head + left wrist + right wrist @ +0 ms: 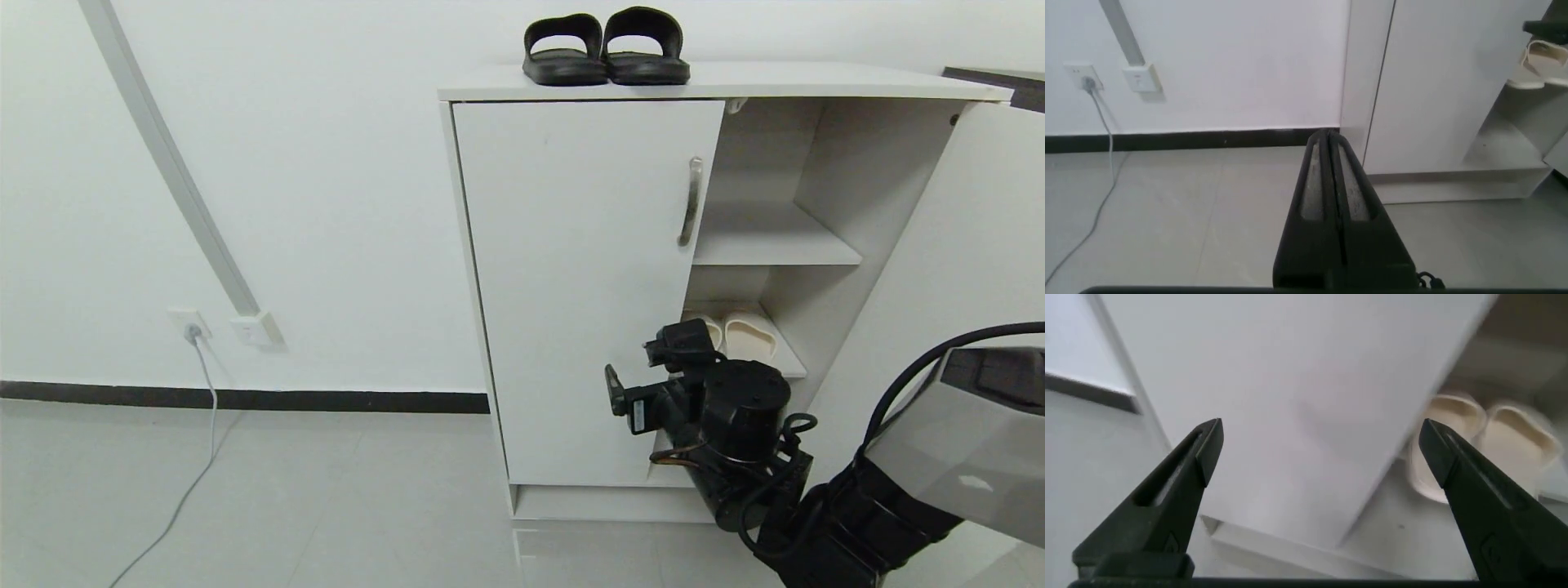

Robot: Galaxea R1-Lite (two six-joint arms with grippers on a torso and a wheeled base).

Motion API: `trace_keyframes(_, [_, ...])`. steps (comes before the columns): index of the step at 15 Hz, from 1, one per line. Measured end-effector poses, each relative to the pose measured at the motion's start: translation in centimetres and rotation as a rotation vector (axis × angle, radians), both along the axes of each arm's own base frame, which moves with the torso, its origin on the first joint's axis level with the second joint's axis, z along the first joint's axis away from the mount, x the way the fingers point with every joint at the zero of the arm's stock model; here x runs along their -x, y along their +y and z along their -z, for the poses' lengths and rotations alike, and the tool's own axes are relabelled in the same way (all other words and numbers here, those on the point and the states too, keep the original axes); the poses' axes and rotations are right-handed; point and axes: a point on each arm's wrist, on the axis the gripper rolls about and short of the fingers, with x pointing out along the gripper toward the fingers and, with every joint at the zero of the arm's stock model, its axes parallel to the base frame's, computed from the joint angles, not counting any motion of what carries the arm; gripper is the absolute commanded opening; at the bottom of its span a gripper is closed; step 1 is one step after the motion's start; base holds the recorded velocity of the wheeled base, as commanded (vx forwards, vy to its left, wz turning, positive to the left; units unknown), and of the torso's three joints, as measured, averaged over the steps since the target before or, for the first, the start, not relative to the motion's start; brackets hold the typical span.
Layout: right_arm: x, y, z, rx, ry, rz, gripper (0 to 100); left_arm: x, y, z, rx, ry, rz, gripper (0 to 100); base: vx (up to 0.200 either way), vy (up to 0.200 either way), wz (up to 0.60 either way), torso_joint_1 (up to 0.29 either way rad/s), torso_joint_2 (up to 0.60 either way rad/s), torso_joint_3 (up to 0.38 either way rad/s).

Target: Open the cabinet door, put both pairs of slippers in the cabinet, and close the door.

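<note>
The door, close at ten o'clock of the wide-spread right hand, is being put at risk of a knock.

L pincer closed, near cabinet.

Head cam looks fwd and down at cabinet front from mid range. Left wrist cam sits low, farther back, facing wall and cabinet base; shares socket w/ head. Right wrist cam is close to door. All three catch cream slippers.
</note>
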Motion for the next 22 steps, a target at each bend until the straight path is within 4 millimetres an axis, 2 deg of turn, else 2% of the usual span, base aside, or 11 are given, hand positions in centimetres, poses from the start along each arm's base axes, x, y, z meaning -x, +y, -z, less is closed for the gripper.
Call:
trace_keyframes(10, [0.09, 0.17, 0.80, 0.018, -0.014, -0.013, 100, 0.00, 0.00, 0.02, 0.000, 0.002, 0.000, 0, 0.000, 0.000, 0.00, 0.001, -0.01, -0.017])
trace_keyframes(13, [0.17, 0.36, 0.76, 0.013, -0.019, -0.019, 100, 0.00, 0.00, 0.04, 0.000, 0.003, 0.000, 0, 0.000, 0.000, 0.00, 0.015, -0.19, -0.325])
trace_keyframes(22, [0.29, 0.43, 0.88, 0.013, -0.018, -0.024, 100, 0.00, 0.00, 0.01, 0.000, 0.001, 0.000, 0, 0.000, 0.000, 0.00, 0.100, -0.49, -0.352])
